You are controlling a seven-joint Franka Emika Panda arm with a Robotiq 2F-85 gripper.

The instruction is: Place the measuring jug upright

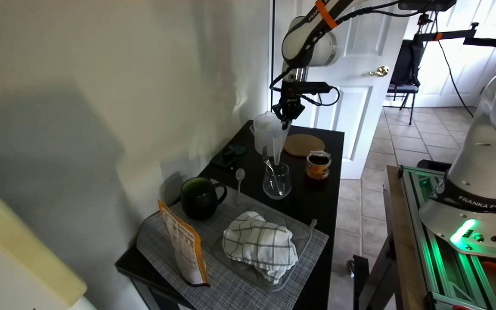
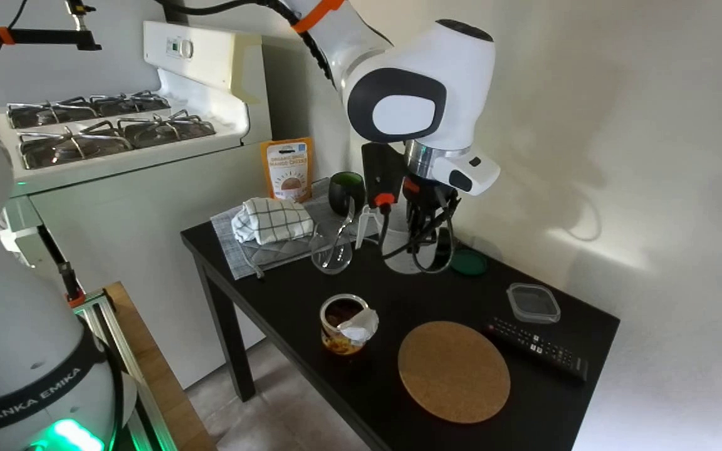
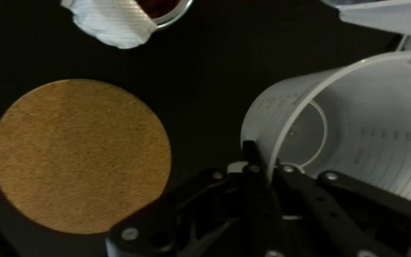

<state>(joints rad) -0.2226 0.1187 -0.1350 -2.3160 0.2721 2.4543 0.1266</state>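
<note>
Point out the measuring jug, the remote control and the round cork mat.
Measuring jug (image 3: pixel 362 119): in the wrist view, on its inner wall.
Remote control (image 2: pixel 537 349): in an exterior view, mid-length on its button face.
Round cork mat (image 3: pixel 81 156): in the wrist view, on the middle of its top.

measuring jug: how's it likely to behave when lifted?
Probably light: the measuring jug looks thin-walled, with nothing seen inside. It may swing or twist, since the pincer has it by one edge of the rim. Its jutting handle could add to that.

The arm (image 2: pixel 423 75) arches over, wrist (image 2: pixel 422 158) pointing down, black jaws pinched close together.
</note>
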